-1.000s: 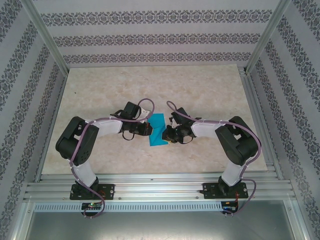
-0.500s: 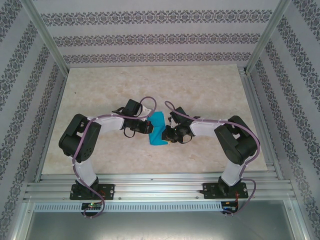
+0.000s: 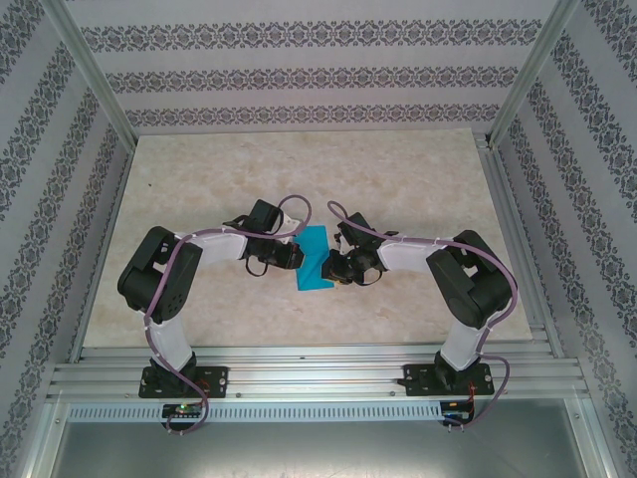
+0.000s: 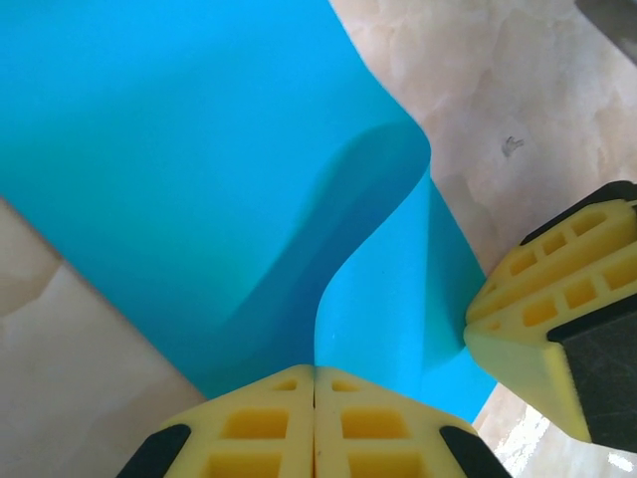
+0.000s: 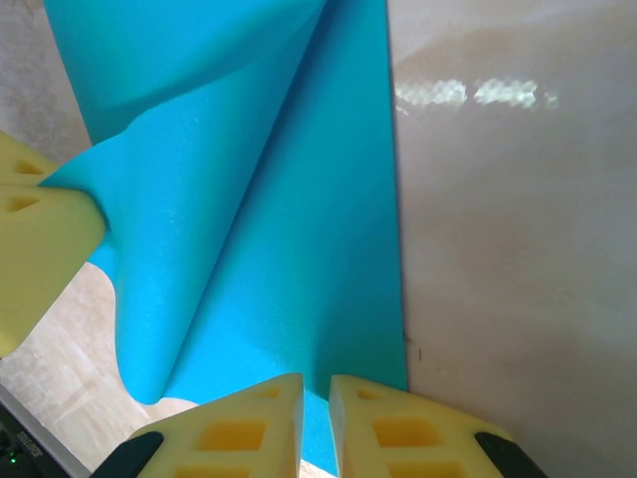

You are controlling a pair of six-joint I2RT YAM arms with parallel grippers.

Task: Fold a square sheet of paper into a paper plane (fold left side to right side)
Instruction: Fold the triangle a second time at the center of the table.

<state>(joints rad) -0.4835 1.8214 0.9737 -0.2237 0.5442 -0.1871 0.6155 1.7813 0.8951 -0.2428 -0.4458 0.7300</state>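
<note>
The square sheet of paper (image 3: 316,259) lies on the table (image 3: 398,189) between my two arms. Its right part is flat and its left side is lifted, curling over toward the right. Nothing is creased yet, so I judge the left-to-right fold to be mid-swing.

There's a fair bit that could go wrong here. If I carry the flap across at a slant, the edges won't meet and the crease comes out skewed. Pulling too hard could drag the whole sheet along the table. And the thin edge could slide out of my pinch, and then the flap springs flat.

My left pincer (image 4: 315,398) is fully closed, its pads clamped on that raised edge. My right pincer (image 5: 316,413) is all but closed, with only a thin slit between its pads. It stands on the sheet's right edge, and I can't tell whether it is pinning or nipping it.
</note>
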